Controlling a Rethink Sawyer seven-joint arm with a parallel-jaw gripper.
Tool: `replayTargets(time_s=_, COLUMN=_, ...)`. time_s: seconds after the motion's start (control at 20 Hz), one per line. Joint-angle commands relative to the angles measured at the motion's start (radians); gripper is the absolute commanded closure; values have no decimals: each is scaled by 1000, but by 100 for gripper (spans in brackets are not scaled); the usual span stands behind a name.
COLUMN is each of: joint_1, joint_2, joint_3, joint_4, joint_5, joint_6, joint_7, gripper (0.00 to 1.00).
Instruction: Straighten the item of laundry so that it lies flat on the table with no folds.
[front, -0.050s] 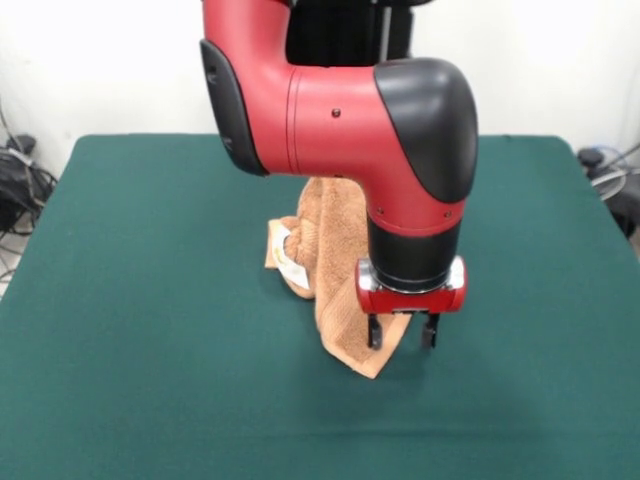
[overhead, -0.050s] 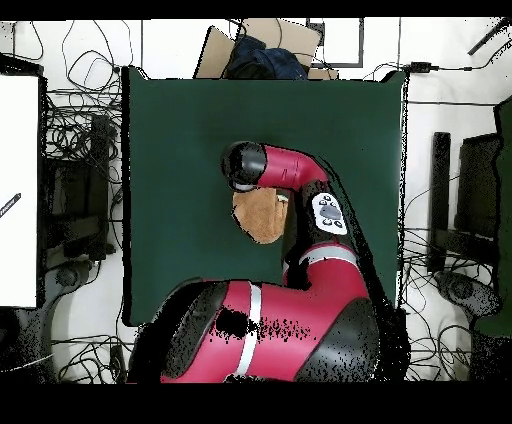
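- Towel: orange-tan terry, bunched in a long crumpled ridge near mid-table; one end runs under the arm, the other ends in a point at the near side. White label shows on a fold at its left side in the front view.
- Table: dark green cloth, much bigger than the towel; bare all round it.
- Gripper: two short black fingers hang spread apart, w/ nothing between them; tips sit just beside the towel's near point, at its right in the front view. Whether one tip touches the cloth can't be told.
- Overhead view: arm covers most of the towel; only a rounded tan patch shows.
- Step (judged): early; the towel is not flat, still folded on itself. Gripper looks set to take the near corner.
- Next move (judged): pinch one layer at the corner, lift low, draw outward to open the ridge; risk is dragging the whole bundle.
- Containers: none on the table; an open cardboard box with dark cloth in it stands beyond the far edge in the overhead view.
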Motion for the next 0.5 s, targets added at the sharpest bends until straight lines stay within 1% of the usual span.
replayTargets(time_s=0.05, joint_1=23, joint_2=115, joint_3=-5, joint_4=-65, joint_5=-47, joint_6=-117, joint_7=125, gripper=0)
replayTargets(time_s=0.25, joint_1=25, joint_2=111, joint_3=-7, joint_4=-58, joint_5=-57, joint_6=-135, joint_7=122, gripper=0)
replayTargets(time_s=0.3, joint_1=26, joint_2=111, joint_3=-8, joint_4=-58, joint_5=-56, joint_6=-134, joint_7=123, gripper=100)
replayTargets(time_s=0.5, joint_1=32, joint_2=109, joint_3=-15, joint_4=-59, joint_5=-60, joint_6=-129, joint_7=126, gripper=100)
